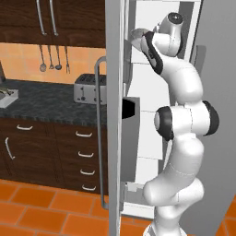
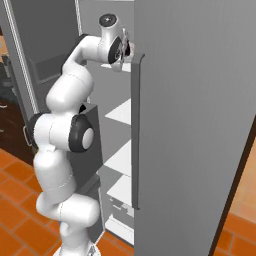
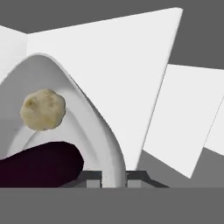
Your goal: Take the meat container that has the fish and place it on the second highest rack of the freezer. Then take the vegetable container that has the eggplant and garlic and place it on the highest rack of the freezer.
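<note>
Tall grey freezer with white interior standing open, white arm reaching to its upper shelves. Pale white vegetable container held above a flat white shelf up high, rim pinched between nearly closed dark gripper fingertips. Inside, just left of gripper: dark purple eggplant, with small off-white garlic bulb beyond.
</note>
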Controlling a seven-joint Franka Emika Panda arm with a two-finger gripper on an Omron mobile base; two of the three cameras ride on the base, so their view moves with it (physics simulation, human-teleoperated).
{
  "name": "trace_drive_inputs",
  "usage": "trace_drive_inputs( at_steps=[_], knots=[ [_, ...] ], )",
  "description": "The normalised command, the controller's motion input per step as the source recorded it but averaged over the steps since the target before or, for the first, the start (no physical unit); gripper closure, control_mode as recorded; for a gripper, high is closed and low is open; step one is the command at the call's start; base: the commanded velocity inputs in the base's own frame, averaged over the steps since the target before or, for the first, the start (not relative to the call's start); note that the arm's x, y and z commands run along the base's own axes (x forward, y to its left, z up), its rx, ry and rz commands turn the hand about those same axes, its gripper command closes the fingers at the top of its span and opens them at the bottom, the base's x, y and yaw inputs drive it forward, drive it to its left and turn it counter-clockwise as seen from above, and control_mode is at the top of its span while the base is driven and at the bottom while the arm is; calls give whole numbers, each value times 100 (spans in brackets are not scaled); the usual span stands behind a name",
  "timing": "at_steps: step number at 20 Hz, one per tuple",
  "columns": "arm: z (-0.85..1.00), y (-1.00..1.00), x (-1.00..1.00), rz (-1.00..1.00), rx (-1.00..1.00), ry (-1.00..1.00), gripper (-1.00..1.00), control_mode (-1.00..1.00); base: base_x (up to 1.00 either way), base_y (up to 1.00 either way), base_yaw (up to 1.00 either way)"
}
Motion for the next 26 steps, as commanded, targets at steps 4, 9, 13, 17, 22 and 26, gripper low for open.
trace_drive_inputs(
  at_steps=[4,9,13,17,22,26],
  knots=[
    [-13,-37,95,0,0,6,-100,-100,0,0,0],
    [-8,-48,100,0,0,6,-100,-100,0,0,0],
    [36,5,19,31,7,3,-100,-100,0,0,0],
    [69,8,-59,72,1,0,-100,-100,0,0,0],
    [-5,56,-86,51,-15,-8,-100,-100,0,0,0],
    [-29,81,-100,8,-29,-41,-100,-100,0,0,0]
  ],
)
